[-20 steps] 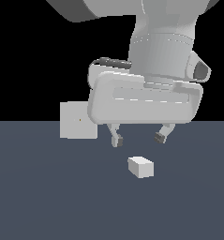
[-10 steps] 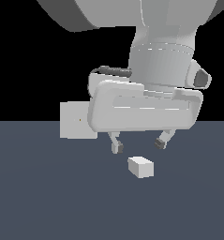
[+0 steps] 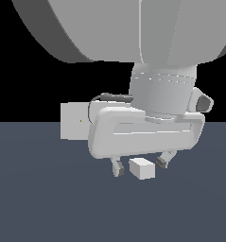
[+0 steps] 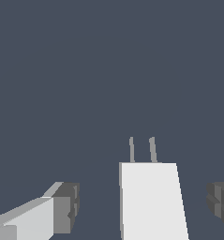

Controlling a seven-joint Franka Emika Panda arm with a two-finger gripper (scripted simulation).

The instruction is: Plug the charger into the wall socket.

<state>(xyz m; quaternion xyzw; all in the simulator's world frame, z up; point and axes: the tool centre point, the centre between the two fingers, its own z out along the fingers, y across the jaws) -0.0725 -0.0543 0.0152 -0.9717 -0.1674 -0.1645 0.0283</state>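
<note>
Between the two fingertips, on the dark floor, the charger (image 3: 142, 168) is being straddled: in the wrist view its white body (image 4: 153, 201) is lying in the gap with two thin prongs (image 4: 142, 150) pointing away from the camera. The fingers (image 3: 117, 168) are being held apart, one on each side of the block, and no contact with it can be made out. The gripper (image 3: 139, 166) is being brought down around it; compared with a second ago, when the fingertips were hanging above the charger and nearer the socket, they are now being shown level with its sides. The block itself is being seen in the same spot, unmoved.

Behind the hand, toward the exterior view's left, the socket (image 3: 74, 121) is standing upright with a small yellowish dot at its centre, partly hidden by the gripper body and well apart from the charger.

The approach is being judged as nearly finished, so closing on the block is likely being called for next. The grasp is being judged to need squareness, so the prongs are kept aligned for insertion.
</note>
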